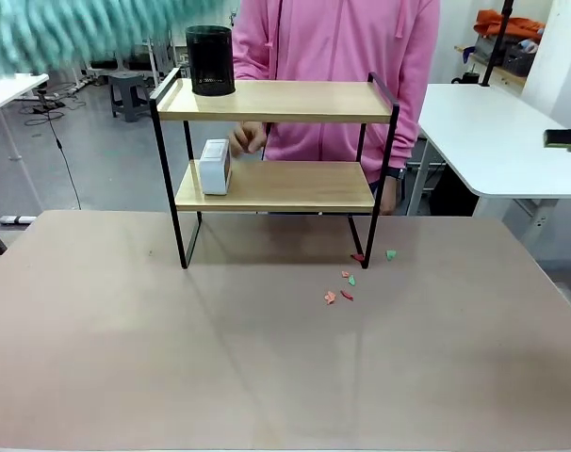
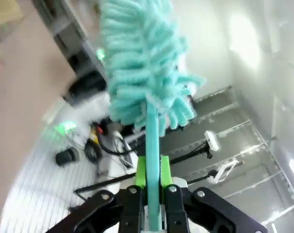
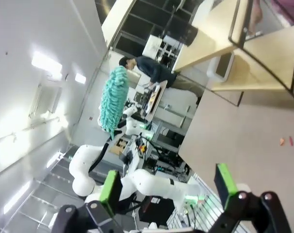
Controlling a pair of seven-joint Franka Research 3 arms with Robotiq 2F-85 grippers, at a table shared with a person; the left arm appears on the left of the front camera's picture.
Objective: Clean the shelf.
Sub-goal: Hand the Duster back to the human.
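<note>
My left gripper (image 2: 152, 174) grips the duster (image 2: 142, 63), raised beyond the counter's (image 1: 267, 358) far left corner; my right gripper (image 3: 167, 183) hangs released. The shelf (image 1: 295, 101) stands at the far edge, cup (image 1: 210, 59) and box (image 1: 215, 168) aboard; I judge the dusting mostly ahead.

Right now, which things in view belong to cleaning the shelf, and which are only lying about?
For the job:
- shelf
- teal duster, clamped in the left gripper

Only lying about:
- black mesh cup on the top board
- white box on the lower board
- coloured scraps on the tabletop
- right gripper, open and empty
</note>
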